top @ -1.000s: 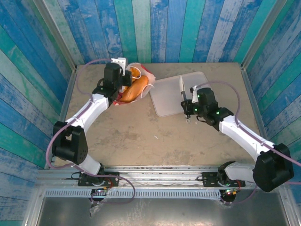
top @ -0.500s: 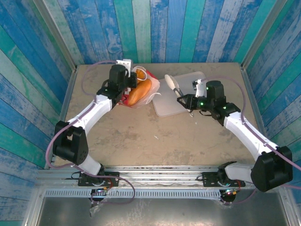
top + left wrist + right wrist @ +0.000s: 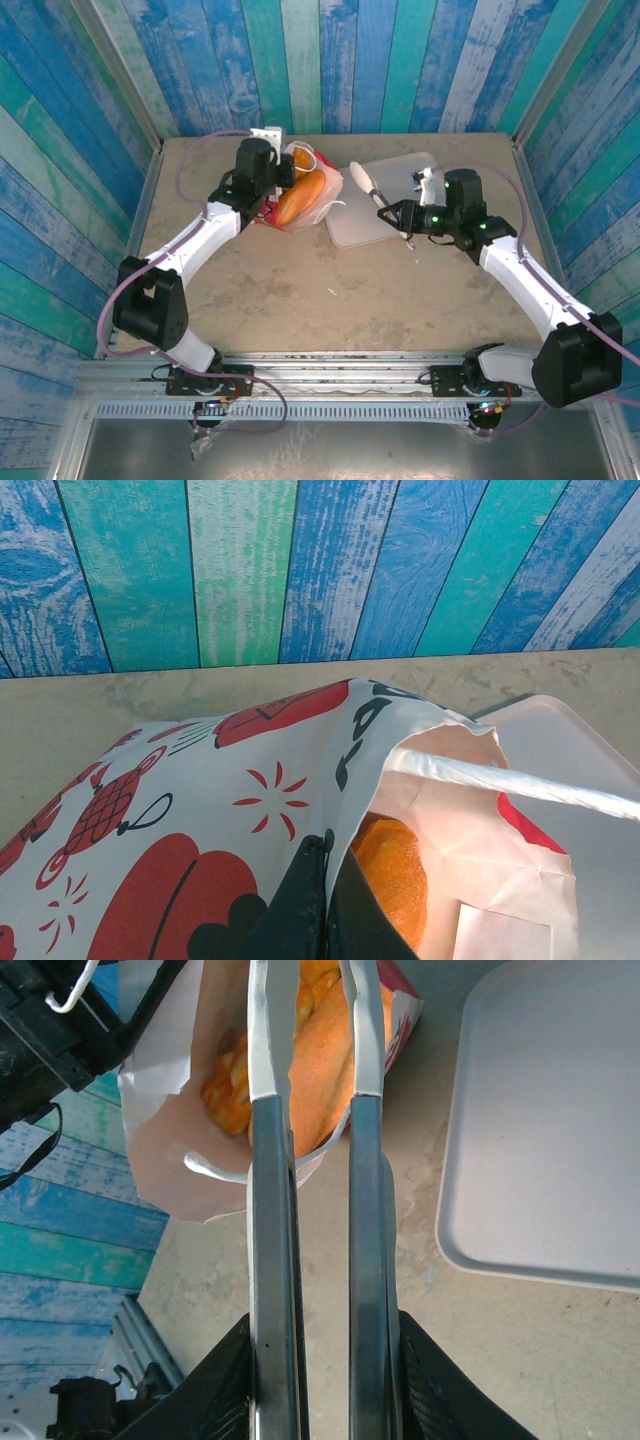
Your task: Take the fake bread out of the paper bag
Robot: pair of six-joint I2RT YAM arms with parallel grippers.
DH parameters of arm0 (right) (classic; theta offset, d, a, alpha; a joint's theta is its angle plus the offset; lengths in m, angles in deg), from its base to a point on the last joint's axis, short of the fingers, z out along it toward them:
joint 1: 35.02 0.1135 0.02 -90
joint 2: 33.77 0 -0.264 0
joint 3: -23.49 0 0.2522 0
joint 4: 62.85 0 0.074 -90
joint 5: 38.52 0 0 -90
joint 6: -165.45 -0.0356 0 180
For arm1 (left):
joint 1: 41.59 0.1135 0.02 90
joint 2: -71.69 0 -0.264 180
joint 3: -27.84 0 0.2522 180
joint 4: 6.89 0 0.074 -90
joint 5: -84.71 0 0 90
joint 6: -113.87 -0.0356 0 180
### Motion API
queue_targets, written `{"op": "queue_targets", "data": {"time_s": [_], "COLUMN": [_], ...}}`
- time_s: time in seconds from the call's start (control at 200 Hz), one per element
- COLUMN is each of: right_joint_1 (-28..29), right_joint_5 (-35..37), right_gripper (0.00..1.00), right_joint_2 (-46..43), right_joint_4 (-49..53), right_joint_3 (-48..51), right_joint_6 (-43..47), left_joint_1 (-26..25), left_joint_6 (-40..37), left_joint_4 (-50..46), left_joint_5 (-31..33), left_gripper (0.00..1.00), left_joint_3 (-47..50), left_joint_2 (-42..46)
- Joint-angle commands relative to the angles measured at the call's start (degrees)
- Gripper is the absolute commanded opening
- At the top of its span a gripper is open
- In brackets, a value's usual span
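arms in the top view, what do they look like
The left arm and right arm have white links and black joint housings. A thin purple cable loops along each. Small green lights glow near the right wrist.

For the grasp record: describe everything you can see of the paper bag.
The paper bag is white paper printed with red shapes and black outlines, with a white cord handle. It sits tilted beside the tray, mouth open toward the tongs. The left gripper pinches its rim; orange fake bread lies inside.
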Motion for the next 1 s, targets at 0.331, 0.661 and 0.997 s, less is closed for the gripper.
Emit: {"op": "queue_targets", "data": {"time_s": [0.331, 0.661, 0.997], "right_joint_1": [1.48, 5.19, 5.95], "right_joint_5": [-2.5, -4.72, -6.49], "right_gripper": [0.33, 0.33, 0.33], "right_joint_2": [-1.97, 5.79, 12.7], "right_joint_4": [13.71, 20.22, 17.36], "right_joint_3": [-8.92, -13.34, -13.31], "right_joint_6": [-1.17, -1.43, -2.74], "left_joint_1": [-3.04, -6.95, -9.24], "left_joint_6": [-4.5, -11.64, -15.61], "left_joint_4": [0.75, -4.86, -7.47], "left_joint_5": [-0.78, 5.79, 9.85], "left_gripper": [0.0, 0.0, 0.0], "left_joint_3": [-0.76, -4.68, -6.43], "left_joint_2": [-2.82, -4.77, -4.01]}}
